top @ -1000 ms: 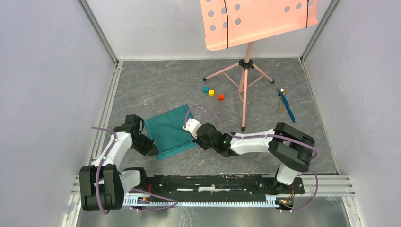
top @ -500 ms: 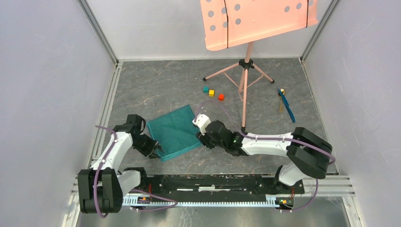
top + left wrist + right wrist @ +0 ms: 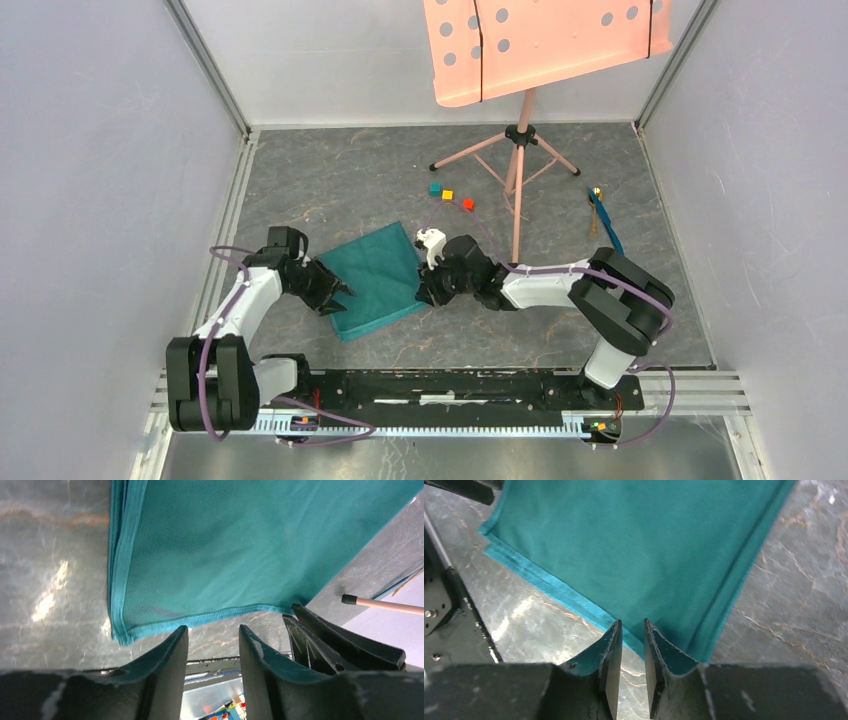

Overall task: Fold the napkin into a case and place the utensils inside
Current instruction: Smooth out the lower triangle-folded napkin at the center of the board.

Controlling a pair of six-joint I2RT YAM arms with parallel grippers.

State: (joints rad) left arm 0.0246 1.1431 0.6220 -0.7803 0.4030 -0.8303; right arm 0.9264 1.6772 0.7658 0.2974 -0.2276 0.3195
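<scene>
The teal-green napkin (image 3: 375,278) lies folded flat on the grey table between my two grippers. My left gripper (image 3: 335,295) is over its left edge, open and empty; in the left wrist view its tips (image 3: 212,629) stand just short of the napkin's hemmed edge (image 3: 225,545). My right gripper (image 3: 428,290) is at the napkin's right edge, jaws a narrow gap apart with nothing between them; its tips (image 3: 631,622) meet the napkin's corner (image 3: 634,545). The utensils, a bright blue piece (image 3: 607,232) and a golden spoon (image 3: 595,205), lie far right.
A pink music stand (image 3: 517,190) stands behind the napkin on tripod legs, one foot (image 3: 514,272) close to my right arm. Three small cubes, teal (image 3: 436,188), yellow (image 3: 448,196) and red (image 3: 467,205), lie beyond the napkin. White walls enclose the table.
The napkin has shifted slightly right. My right gripper has stayed at its right edge. My left gripper has moved a little away from the near-left corner.
</scene>
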